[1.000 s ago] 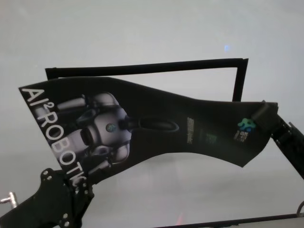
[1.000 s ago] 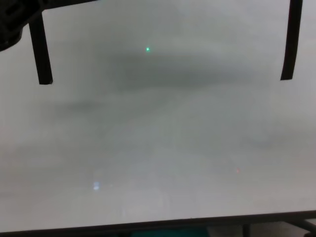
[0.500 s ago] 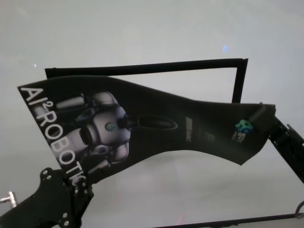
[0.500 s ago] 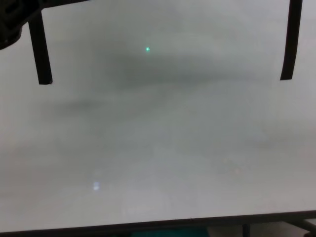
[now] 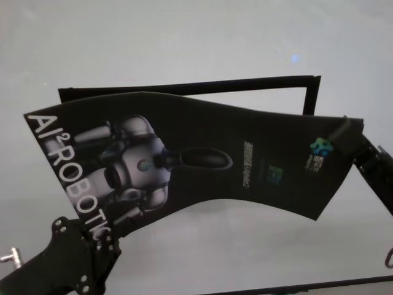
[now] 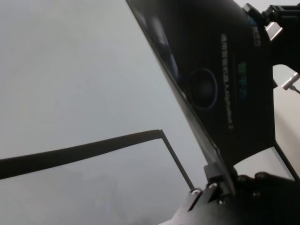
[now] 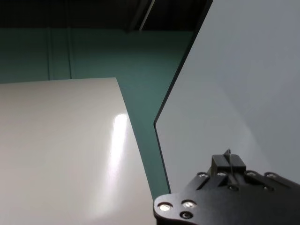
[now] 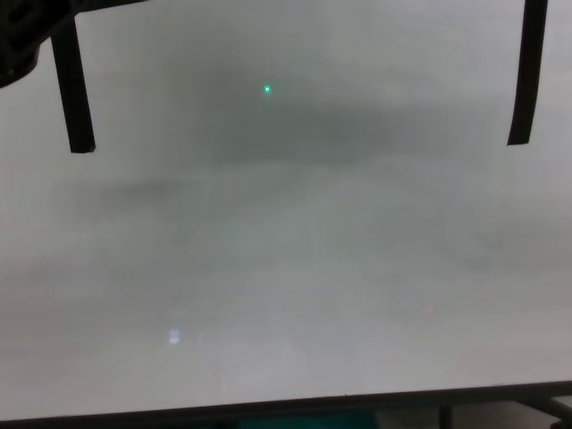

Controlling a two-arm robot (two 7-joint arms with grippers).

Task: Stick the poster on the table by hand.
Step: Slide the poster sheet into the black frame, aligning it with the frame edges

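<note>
We are holding the poster (image 5: 202,160) above the table (image 5: 184,37), sagging between our arms. The left gripper (image 5: 101,236) is pinching its near left corner, fingers clenched on it; the right gripper (image 5: 344,132) is gripping the right edge. Black strips (image 5: 184,88) are lying behind.

Left gripper (image 5: 103,236) sits down at about 7 o'clock in the head view, clamped tight; right gripper (image 5: 344,132) reaches in from 3 o'clock, arm stretched out, pinched closed too.
</note>
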